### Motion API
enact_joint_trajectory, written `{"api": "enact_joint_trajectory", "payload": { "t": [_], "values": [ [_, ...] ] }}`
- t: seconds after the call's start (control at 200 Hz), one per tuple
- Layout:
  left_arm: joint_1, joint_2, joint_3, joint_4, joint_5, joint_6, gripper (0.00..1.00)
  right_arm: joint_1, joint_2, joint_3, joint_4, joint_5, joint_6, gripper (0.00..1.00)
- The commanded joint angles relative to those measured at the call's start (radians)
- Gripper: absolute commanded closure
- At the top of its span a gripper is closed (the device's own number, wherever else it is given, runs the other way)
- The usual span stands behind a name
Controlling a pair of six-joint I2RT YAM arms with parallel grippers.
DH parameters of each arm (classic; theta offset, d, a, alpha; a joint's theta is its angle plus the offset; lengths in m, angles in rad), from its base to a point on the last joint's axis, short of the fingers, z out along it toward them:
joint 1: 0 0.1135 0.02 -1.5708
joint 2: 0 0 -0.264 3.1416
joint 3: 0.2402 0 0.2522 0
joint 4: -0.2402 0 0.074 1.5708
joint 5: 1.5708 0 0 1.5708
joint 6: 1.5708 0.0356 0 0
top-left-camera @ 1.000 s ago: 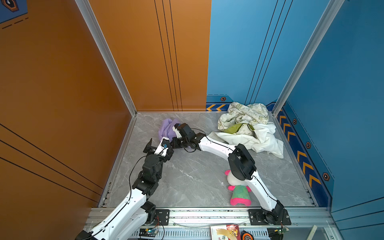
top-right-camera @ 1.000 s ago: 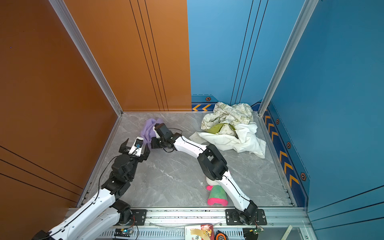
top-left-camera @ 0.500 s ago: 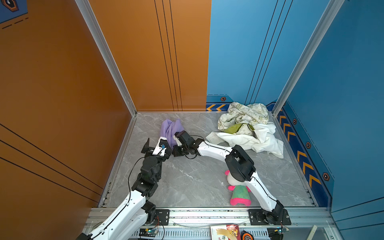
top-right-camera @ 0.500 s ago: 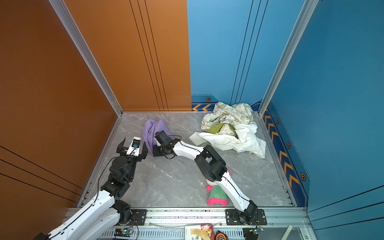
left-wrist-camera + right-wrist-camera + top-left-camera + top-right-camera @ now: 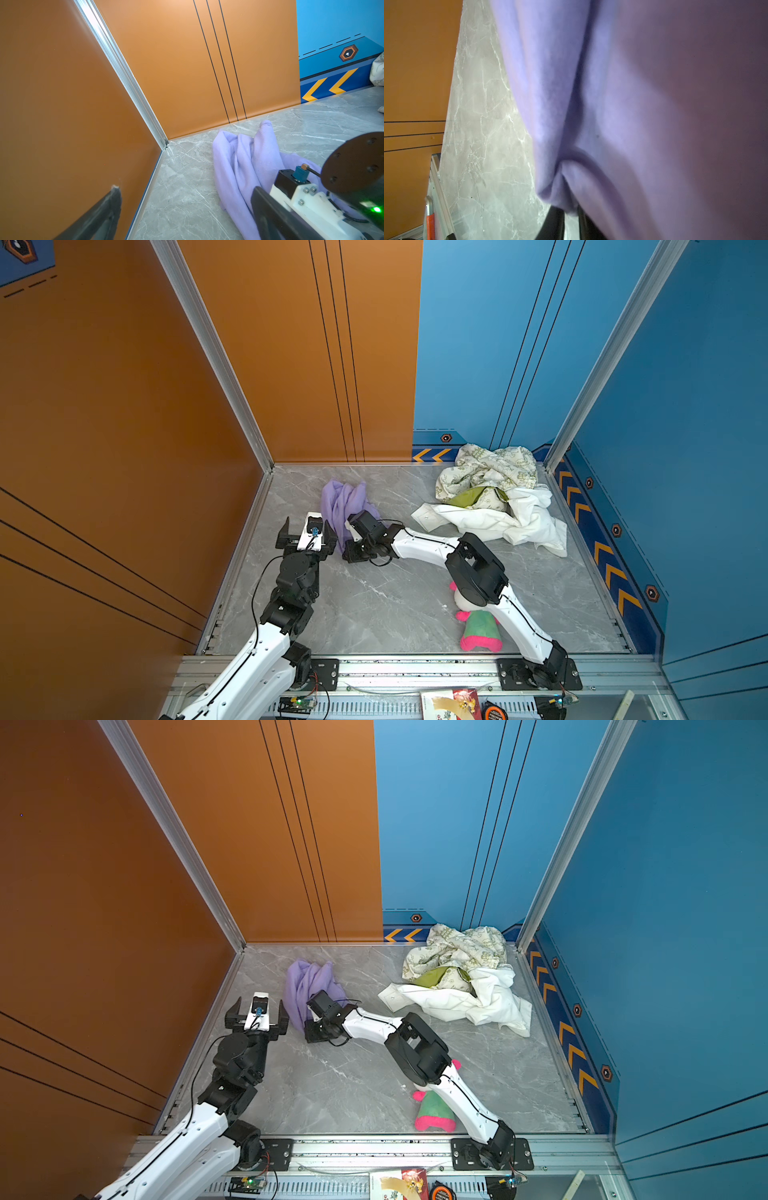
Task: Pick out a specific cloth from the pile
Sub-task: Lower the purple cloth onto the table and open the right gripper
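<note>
Scene: grey marbled floor (image 5: 374, 605), orange walls at left and back, blue at right.

The cloth (image 5: 345, 502) (image 5: 309, 982) is plain lavender and lies crumpled in long folds on the floor, in the back-left part near the orange back wall. It is well apart from the pile (image 5: 490, 493) (image 5: 457, 965), which sits in the back-right corner: cream fabric with green print on top, an olive patch showing, white cloth spread in front.

Right gripper (image 5: 347, 539) (image 5: 305, 1019) reaches across the middle to the near edge of the cloth. In both top views its wrist hides the tips. The right wrist view fills with lavender cloth (image 5: 633, 104); a gathered fold runs down between the two dark fingers (image 5: 554, 224), which stand close together on it (image 5: 570, 222) — it looks like a pinch on the cloth, though the blur leaves the contact uncertain.

Left gripper (image 5: 306, 533) (image 5: 259, 1011) is high over the floor just left of the cloth, jaws spread wide and holding nothing. In the left wrist view (image 5: 186, 193) bare floor lies between the fingers, with the cloth (image 5: 245, 166) beside the inner one — touching or not, I cannot tell.

Plush toy (image 5: 480, 628) (image 5: 432, 1112), pink and green, lies near the front, partly under the right arm.
</note>
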Motion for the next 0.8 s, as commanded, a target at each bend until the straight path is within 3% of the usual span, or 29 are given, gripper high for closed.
{"api": "enact_joint_trajectory", "payload": {
  "t": [0.0,0.48,0.796],
  "values": [
    [0.017,-0.006,0.009,-0.022,-0.016,-0.050,0.02,0.004,-0.007,-0.020,-0.043,-0.010,0.008,0.80],
    [0.113,0.044,0.097,-0.182,0.047,-0.189,0.02,0.000,-0.251,-0.054,-0.031,0.159,-0.022,0.36],
    [0.164,0.113,0.133,-0.231,0.189,-0.244,0.02,-0.012,-0.457,-0.204,0.073,0.351,-0.050,0.24]
  ]
}}
